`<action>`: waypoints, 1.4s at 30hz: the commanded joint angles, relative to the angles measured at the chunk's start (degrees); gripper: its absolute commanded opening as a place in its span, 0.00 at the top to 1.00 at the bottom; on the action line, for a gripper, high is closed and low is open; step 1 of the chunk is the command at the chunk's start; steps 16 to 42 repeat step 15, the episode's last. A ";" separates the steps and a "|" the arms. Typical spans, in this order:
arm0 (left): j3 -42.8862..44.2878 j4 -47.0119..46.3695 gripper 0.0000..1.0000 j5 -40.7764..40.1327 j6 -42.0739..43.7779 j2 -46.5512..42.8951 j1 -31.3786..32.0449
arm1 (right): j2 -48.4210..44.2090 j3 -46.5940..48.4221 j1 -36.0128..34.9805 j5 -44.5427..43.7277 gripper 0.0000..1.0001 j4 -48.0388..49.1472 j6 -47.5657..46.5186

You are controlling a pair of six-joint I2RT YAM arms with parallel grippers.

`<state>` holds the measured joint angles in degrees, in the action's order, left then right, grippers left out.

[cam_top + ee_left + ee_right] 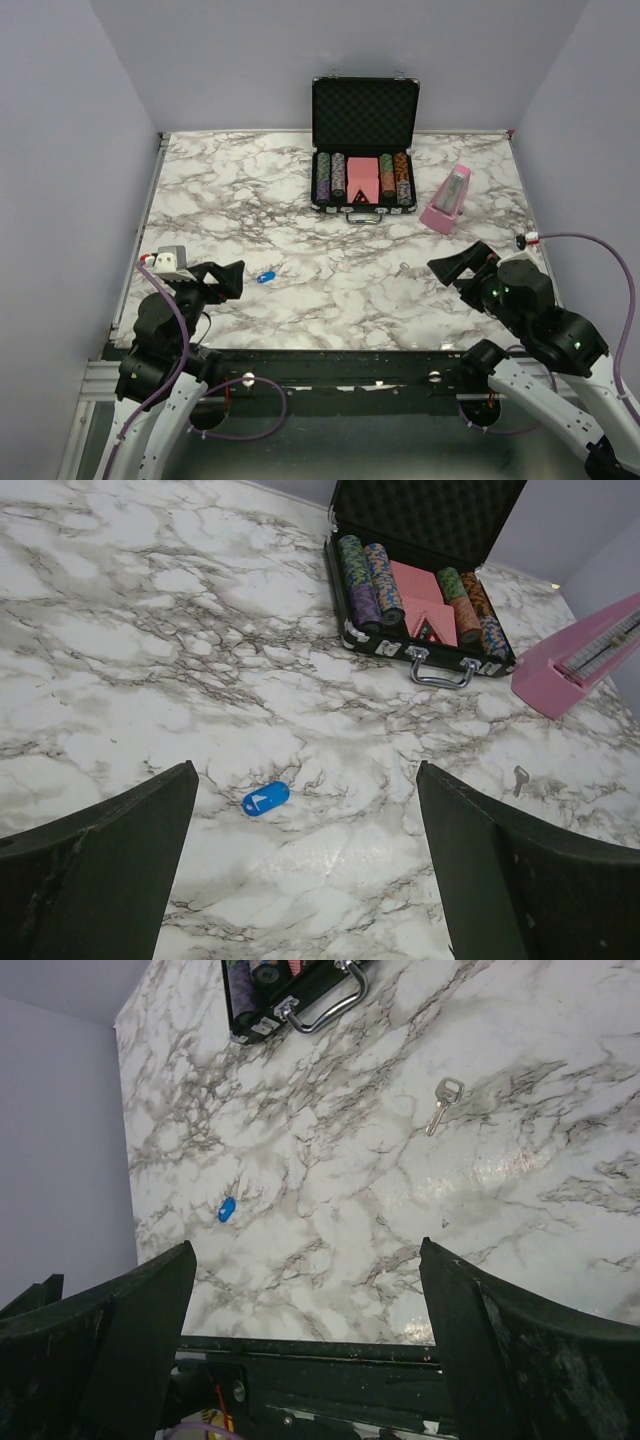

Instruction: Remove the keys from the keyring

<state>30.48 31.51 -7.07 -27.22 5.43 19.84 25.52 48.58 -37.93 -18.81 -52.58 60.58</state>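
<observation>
Open case (363, 110) holds chips (325, 176) and cards (362, 178); left claw (228, 280), right claw (455, 272) gape empty.

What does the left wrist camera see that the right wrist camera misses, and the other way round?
Only the left wrist view shows the pink wedge and the foam-lined lid of the black case. Only the right wrist view shows the dark rail along the table's near edge. Both show the blue oval piece, the silver key lying apart from it, the case's handle, and an open pincer: the left pincer in one, the right pincer in the other.
</observation>
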 commanded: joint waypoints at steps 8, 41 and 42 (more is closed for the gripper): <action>-0.24 0.22 0.01 -1.02 0.06 0.28 -0.24 | -2.75 1.52 -0.39 -2.55 0.00 -2.35 -0.81; -0.33 -0.04 0.01 -0.93 -0.11 -0.25 -0.24 | -3.02 1.87 -0.30 -1.76 0.00 -1.92 -2.22; -0.33 -0.04 0.01 -0.93 -0.11 -0.25 -0.24 | -3.02 1.87 -0.30 -1.76 0.00 -1.92 -2.22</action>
